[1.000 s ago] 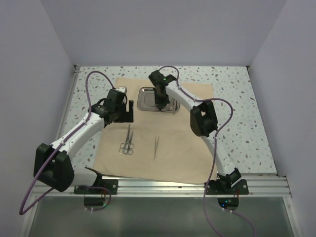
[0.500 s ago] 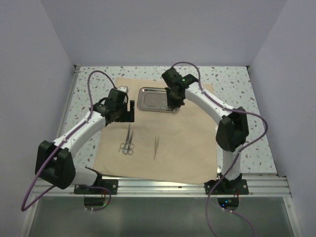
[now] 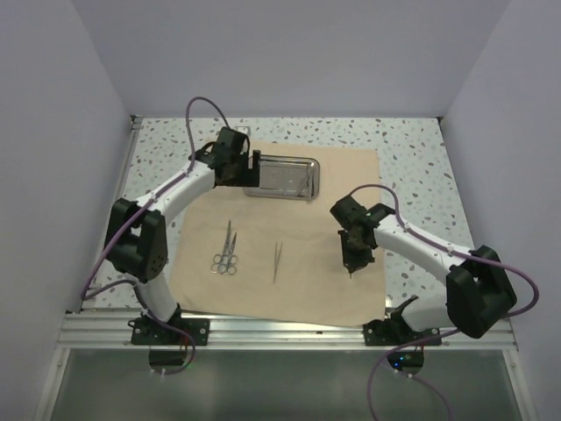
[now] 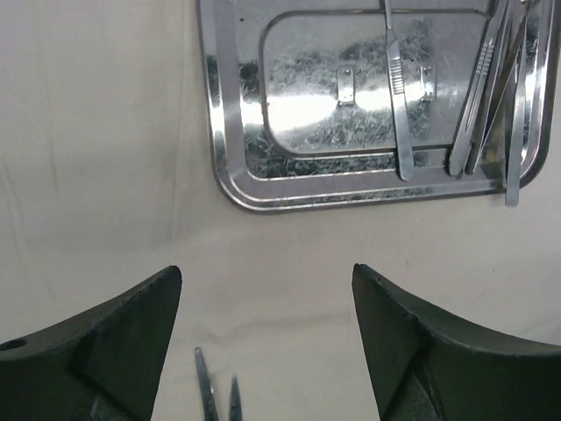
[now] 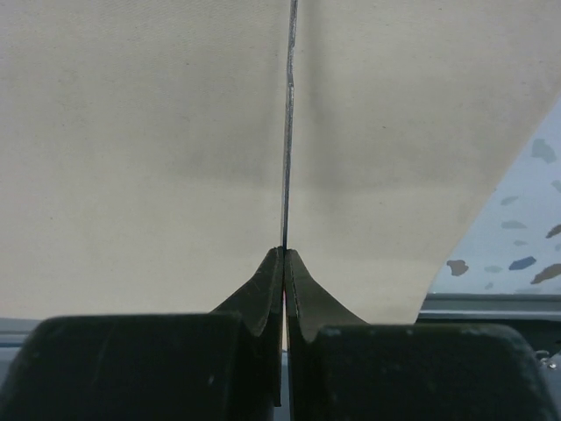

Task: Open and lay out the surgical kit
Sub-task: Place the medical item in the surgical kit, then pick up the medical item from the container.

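The kit's tan cloth (image 3: pixel 307 281) lies spread flat. At its far edge sits the steel tray (image 3: pixel 289 195), and several silver instruments (image 4: pixel 491 88) lie in the tray (image 4: pixel 228 175). Scissors (image 3: pixel 226 254) and tweezers (image 3: pixel 277 261) rest on the cloth. My left gripper (image 3: pixel 252 167) stands open at the tray's left end. In the left wrist view this gripper (image 4: pixel 266 281) holds nothing, and the scissor tips (image 4: pixel 215 395) show below it. My right gripper (image 3: pixel 352 259) hangs over the cloth's near right part. It (image 5: pixel 283 254) is shut on a thin silver instrument (image 5: pixel 287 132) seen edge-on.
Speckled tabletop (image 3: pixel 421 175) surrounds the cloth, with grey walls on three sides. An aluminium rail (image 3: pixel 289 331) runs along the near edge. The cloth's right edge (image 5: pixel 491 202) lies close to my right gripper.
My right gripper has left the tray and come to the cloth's near right with a thin instrument in it. The left gripper has moved from the cloth's left side to the tray's left end.
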{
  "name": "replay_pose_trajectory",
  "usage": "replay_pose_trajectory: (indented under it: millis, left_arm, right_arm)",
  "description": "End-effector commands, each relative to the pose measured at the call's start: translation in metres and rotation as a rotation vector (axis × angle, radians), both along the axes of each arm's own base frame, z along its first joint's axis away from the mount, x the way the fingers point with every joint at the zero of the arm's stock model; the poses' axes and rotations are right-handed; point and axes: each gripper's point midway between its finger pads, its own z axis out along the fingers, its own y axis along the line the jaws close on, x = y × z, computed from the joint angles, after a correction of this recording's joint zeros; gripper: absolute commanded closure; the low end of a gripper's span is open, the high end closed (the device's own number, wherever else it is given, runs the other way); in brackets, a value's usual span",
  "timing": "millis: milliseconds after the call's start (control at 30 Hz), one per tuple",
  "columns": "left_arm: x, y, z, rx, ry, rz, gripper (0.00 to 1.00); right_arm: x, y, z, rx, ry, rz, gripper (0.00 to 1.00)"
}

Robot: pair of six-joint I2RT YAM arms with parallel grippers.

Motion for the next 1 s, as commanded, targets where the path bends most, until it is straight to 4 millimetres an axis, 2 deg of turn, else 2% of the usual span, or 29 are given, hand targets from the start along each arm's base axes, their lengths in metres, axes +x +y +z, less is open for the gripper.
replay_pose_trajectory:
  millis: [0, 33, 67, 100, 133, 167, 200, 233, 267, 333, 367, 400, 467, 567, 667, 900, 967]
  left_arm:
    - [0.031, -0.033, 0.001, -0.034, -0.036, -0.048, 0.18]
    - [0.036, -0.038, -0.001, -0.037, -0.032, -0.046, 0.18]
    - [0.038, -0.042, -0.017, -0.025, 0.003, -0.049, 0.19]
    - [0.046, -0.053, -0.010, -0.036, -0.017, -0.059, 0.19]
    - [0.050, -0.058, -0.013, -0.035, -0.013, -0.060, 0.19]
    - [0.049, -0.065, -0.027, -0.020, 0.015, -0.070, 0.19]
    - [0.058, -0.071, -0.021, -0.024, -0.002, -0.070, 0.20]
    - [0.060, -0.074, -0.023, -0.021, -0.001, -0.067, 0.20]
    - [0.061, -0.076, -0.036, -0.004, 0.028, -0.066, 0.20]
    - [0.069, -0.083, -0.035, -0.004, 0.015, -0.062, 0.21]
    - [0.069, -0.087, -0.045, 0.005, 0.033, -0.065, 0.22]
    - [0.073, -0.090, -0.044, 0.006, 0.024, -0.065, 0.23]
    - [0.074, -0.099, -0.054, 0.023, 0.026, -0.079, 0.24]
    - [0.072, -0.111, -0.069, 0.034, 0.044, -0.098, 0.27]
    - [0.066, -0.117, -0.080, 0.063, 0.064, -0.094, 0.32]
    - [0.047, -0.108, -0.102, 0.141, 0.105, -0.039, 0.44]
    - [0.038, -0.105, -0.113, 0.163, 0.131, -0.032, 0.51]
  right_arm:
    - [-0.002, 0.022, -0.014, 0.109, 0.010, 0.005, 1.00]
    - [-0.005, 0.026, -0.016, 0.132, 0.024, 0.009, 1.00]
    - [-0.009, 0.031, -0.018, 0.155, 0.032, 0.020, 1.00]
    - [-0.009, 0.032, -0.018, 0.162, 0.030, 0.021, 1.00]
    - [-0.009, 0.033, -0.018, 0.167, 0.029, 0.021, 1.00]
    - [-0.010, 0.032, -0.016, 0.160, 0.032, 0.019, 0.91]
    - [-0.010, 0.029, -0.015, 0.146, 0.034, 0.011, 0.72]
    - [-0.010, 0.028, -0.010, 0.142, 0.025, 0.005, 0.45]
    - [-0.009, 0.023, -0.003, 0.115, 0.016, -0.001, 0.38]
    - [-0.006, 0.013, 0.010, 0.071, -0.017, -0.030, 0.26]
    - [-0.007, 0.004, 0.021, 0.031, -0.020, -0.046, 0.25]
    - [-0.004, -0.002, 0.027, -0.003, -0.044, -0.057, 0.25]
    - [-0.003, -0.006, 0.042, -0.016, -0.061, -0.063, 0.24]
    - [-0.001, -0.009, 0.054, -0.028, -0.080, -0.066, 0.24]
    - [0.000, -0.013, 0.058, -0.054, -0.082, -0.067, 0.25]
    - [0.000, -0.017, 0.058, -0.076, -0.077, -0.066, 0.26]
    - [0.001, -0.017, 0.059, -0.080, -0.079, -0.068, 0.27]
